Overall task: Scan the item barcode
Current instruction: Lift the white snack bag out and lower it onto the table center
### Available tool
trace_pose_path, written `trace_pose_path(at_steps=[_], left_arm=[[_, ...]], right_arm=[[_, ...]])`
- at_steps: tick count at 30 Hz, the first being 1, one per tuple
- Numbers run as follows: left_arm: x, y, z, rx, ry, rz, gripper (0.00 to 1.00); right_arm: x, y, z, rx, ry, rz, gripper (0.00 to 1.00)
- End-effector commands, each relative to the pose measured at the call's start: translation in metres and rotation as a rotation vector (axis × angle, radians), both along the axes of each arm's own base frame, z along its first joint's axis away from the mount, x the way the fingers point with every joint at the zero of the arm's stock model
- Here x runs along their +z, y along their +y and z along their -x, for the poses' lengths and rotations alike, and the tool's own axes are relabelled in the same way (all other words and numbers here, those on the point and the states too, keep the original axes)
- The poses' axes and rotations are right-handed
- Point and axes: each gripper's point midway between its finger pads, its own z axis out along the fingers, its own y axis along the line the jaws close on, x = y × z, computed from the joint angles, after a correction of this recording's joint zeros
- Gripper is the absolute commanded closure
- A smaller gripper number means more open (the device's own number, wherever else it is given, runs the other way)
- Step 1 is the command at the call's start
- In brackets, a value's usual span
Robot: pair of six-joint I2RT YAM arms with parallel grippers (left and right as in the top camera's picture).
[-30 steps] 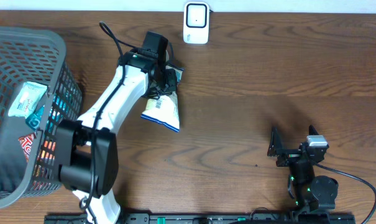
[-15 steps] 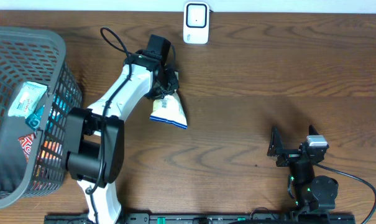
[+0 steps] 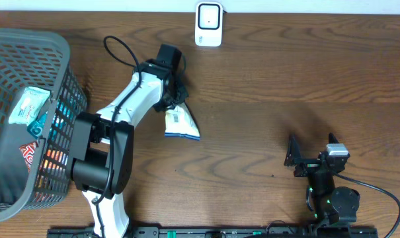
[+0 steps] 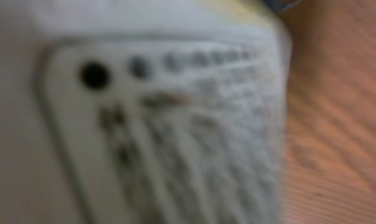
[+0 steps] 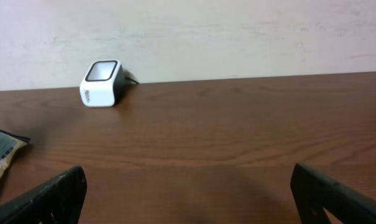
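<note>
At five o'clock, nearest the base, the right gripper point(image 3: 294, 158) is hovering well above the table point(image 3: 285, 86), its jaws standing wide apart and holding nothing. Toward the centre, the packet point(image 3: 180, 123) is hanging tilted just over the wood, white with a blue edge. The left gripper point(image 3: 175, 100) is holding it at its twelve o'clock end, the wrist camera showing only blurred print. At nine o'clock the basket point(image 3: 73, 99) is holding other packets. At twelve o'clock the scanner point(image 3: 208, 24) is sitting well apart from the packet
</note>
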Motion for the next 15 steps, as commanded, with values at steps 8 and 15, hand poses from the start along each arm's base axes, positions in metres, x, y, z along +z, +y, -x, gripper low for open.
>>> trace_pose_path(at_steps=[8, 15], left_arm=[[-0.009, -0.028, 0.03, -0.316, 0.033, 0.096, 0.7], [0.029, -0.031, 0.021, -0.321, -0.06, 0.127, 0.0]], right_arm=[[-0.001, 0.002, 0.0, 0.005, 0.001, -0.012, 0.01], [-0.001, 0.002, 0.0, 0.005, 0.001, -0.012, 0.01]])
